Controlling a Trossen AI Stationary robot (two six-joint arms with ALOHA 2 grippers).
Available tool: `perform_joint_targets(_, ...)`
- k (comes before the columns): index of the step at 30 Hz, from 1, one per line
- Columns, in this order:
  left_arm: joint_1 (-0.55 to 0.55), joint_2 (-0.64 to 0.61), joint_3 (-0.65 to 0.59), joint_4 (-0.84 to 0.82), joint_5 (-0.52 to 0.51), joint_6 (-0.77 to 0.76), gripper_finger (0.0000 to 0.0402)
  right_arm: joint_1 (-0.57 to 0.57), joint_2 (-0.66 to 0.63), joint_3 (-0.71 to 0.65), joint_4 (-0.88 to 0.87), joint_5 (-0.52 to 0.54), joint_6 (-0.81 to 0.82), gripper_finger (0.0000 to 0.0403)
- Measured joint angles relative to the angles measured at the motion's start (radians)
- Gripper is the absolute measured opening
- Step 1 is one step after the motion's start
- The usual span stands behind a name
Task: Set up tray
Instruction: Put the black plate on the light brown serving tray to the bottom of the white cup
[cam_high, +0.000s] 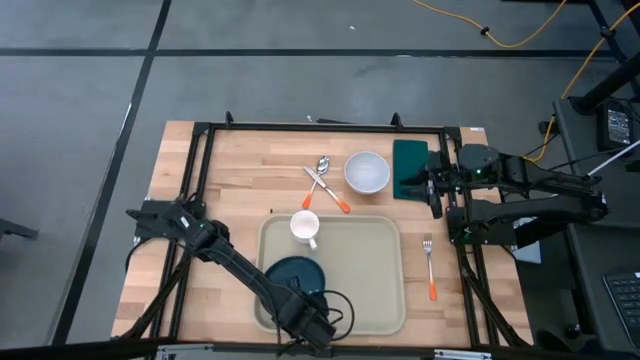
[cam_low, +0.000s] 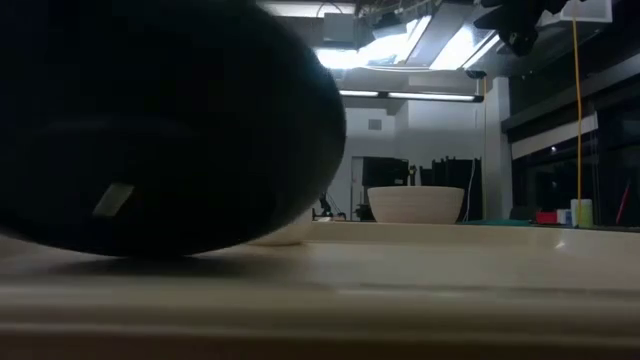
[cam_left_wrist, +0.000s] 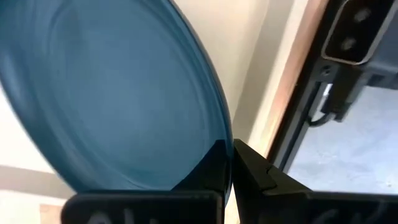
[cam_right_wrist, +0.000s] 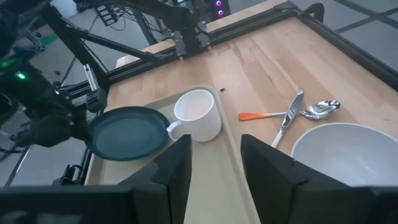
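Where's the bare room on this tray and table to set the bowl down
The tray is bare across its right half, between the mug and its right rim. Its left near corner holds the blue plate, pinched by the left tool. The wood left of the tray is open too. It is crowded behind the tray: spoon, knife, bowl, napkin.

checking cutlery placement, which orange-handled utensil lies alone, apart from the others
The fork, alone on bare wood right of the tray; the spoon and knife lie crossed beyond it.
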Motion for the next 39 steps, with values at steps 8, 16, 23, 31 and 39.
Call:
perform_joint_targets(8, -0.006, 0.039, 0.0, 0.026, 0.05, 0.016, 0.0003, 0.0, 0.0, 0.0, 0.0, -0.008, -0.007, 0.0145)
perform_joint_targets(16, -0.006, 0.042, 0.0, 0.04, 0.06, 0.024, 0.0004, 0.0, 0.0, 0.0, 0.0, -0.009, -0.022, 0.0145)
perform_joint_targets(23, -0.006, 0.042, -0.044, 0.095, 0.082, 0.033, 0.0025, 0.0, 0.0, 0.0, 0.0, -0.009, -0.032, 0.0145)
perform_joint_targets(31, 0.01, 0.042, -0.074, 0.112, 0.068, 0.053, 0.0057, 0.0, 0.0, 0.0, -0.001, -0.009, -0.045, 0.0145)
perform_joint_targets(39, 0.032, 0.042, -0.074, 0.181, 0.06, 0.095, 0.0073, 0.0, 0.0, 0.0, -0.001, -0.028, -0.048, 0.0145)
